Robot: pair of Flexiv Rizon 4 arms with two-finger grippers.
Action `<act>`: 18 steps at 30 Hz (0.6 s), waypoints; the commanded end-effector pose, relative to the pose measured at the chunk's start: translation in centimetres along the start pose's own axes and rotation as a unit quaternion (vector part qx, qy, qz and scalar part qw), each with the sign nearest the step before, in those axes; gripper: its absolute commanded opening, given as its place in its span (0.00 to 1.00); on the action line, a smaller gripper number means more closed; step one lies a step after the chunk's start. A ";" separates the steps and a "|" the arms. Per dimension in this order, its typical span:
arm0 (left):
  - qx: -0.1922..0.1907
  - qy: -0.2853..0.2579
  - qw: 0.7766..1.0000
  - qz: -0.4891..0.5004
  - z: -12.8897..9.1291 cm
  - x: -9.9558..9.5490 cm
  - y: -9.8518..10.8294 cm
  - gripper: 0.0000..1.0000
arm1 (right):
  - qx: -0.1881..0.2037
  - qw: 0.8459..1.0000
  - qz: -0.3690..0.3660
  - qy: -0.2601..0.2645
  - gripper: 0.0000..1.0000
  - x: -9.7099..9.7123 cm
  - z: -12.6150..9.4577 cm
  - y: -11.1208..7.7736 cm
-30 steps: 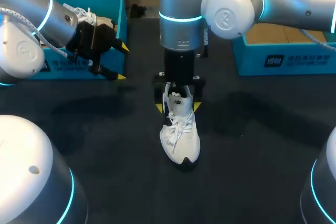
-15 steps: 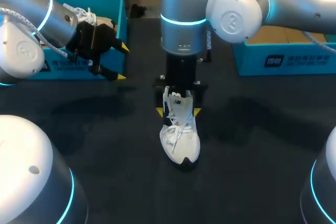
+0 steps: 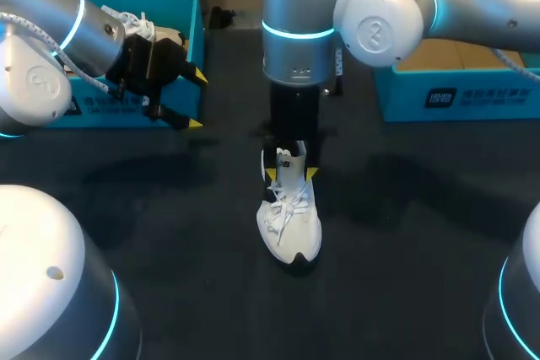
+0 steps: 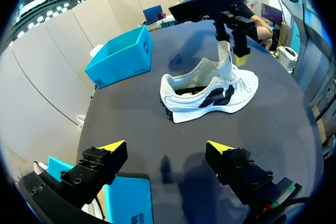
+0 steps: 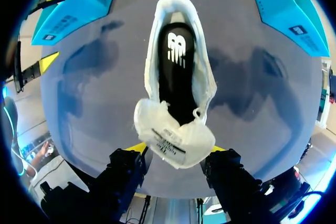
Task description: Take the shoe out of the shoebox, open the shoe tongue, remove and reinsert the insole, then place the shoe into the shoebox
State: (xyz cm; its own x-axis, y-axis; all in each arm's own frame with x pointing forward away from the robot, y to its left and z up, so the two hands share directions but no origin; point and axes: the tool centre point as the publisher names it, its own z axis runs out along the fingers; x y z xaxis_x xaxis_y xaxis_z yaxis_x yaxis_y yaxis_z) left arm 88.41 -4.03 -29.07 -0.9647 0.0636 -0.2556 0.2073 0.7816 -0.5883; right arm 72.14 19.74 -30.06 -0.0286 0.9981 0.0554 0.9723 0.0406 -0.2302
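Observation:
A white shoe (image 3: pixel 289 225) with a black insole (image 5: pixel 173 72) stands upright on the dark table, toe toward the front edge. Its tongue (image 5: pixel 173 139) is raised over the opening. My right gripper (image 3: pixel 291 174) hangs straight above the shoe, and its yellow tips press the tongue from both sides (image 5: pixel 177 149). The left wrist view shows the same grip from the side, on the tongue (image 4: pixel 226 62). My left gripper (image 3: pixel 197 99) hovers open and empty by the left teal shoebox (image 3: pixel 181 6), well away from the shoe (image 4: pixel 210 90).
The left shoebox holds another white shoe (image 3: pixel 128 23). A second teal box (image 3: pixel 456 94) stands at the back right, also in the left wrist view (image 4: pixel 123 56). Bare dark table lies around and in front of the shoe.
My right gripper has stayed over the shoe and drawn its fingers in onto the upright tongue. The shoe and my left arm have stayed put.

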 end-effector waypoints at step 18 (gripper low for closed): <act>-0.002 0.001 1.000 0.000 0.0 -0.1 0.0 1.00 | -0.004 0.999 -0.051 -0.006 0.42 -1.0 1.3 4.9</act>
State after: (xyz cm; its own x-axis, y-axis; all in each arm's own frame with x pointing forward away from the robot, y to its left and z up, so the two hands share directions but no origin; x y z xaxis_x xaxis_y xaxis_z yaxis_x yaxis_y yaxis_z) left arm 88.41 -4.03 -29.07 -0.9647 0.0636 -0.2555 0.2073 0.7816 -0.5882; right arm 76.24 18.81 -32.03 -0.1265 0.9898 0.0649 0.9676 0.1376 -0.2119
